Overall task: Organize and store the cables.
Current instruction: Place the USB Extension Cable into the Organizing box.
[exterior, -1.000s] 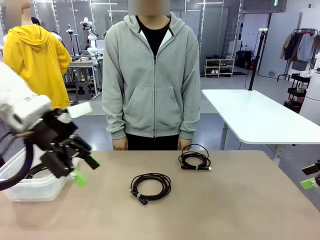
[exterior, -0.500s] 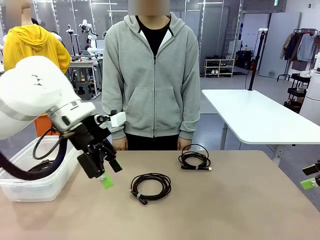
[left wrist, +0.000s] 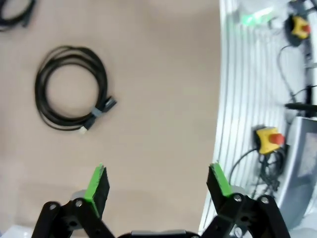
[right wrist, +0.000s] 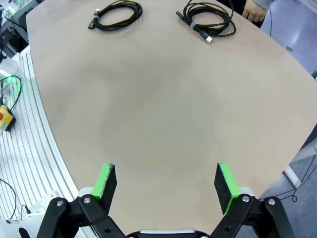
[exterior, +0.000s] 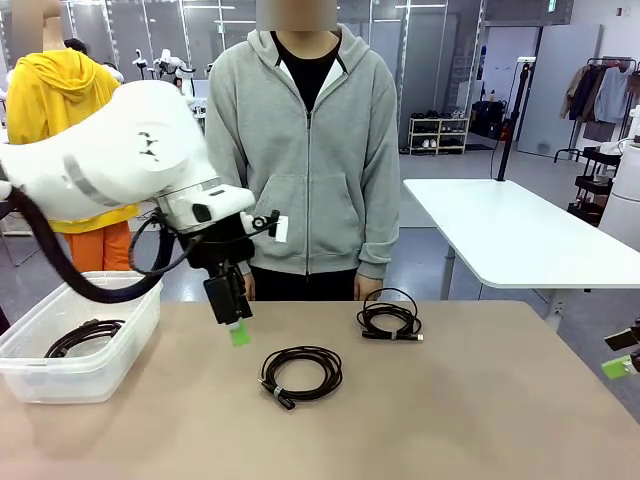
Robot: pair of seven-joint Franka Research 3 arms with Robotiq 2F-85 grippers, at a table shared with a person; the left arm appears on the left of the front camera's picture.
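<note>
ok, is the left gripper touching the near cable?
Apart. Left wrist view: the open left gripper hovers to one side of the near cable, with bare tabletop between its pads and the coil.

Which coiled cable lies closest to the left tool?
The mid-table cable, close by the left tool; the far cable and the binned cable lie farther off.

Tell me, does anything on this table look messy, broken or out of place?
Nothing stands out. The near cable and far cable lie neatly coiled on the table, apart; a third cable sits inside the clear bin.
</note>
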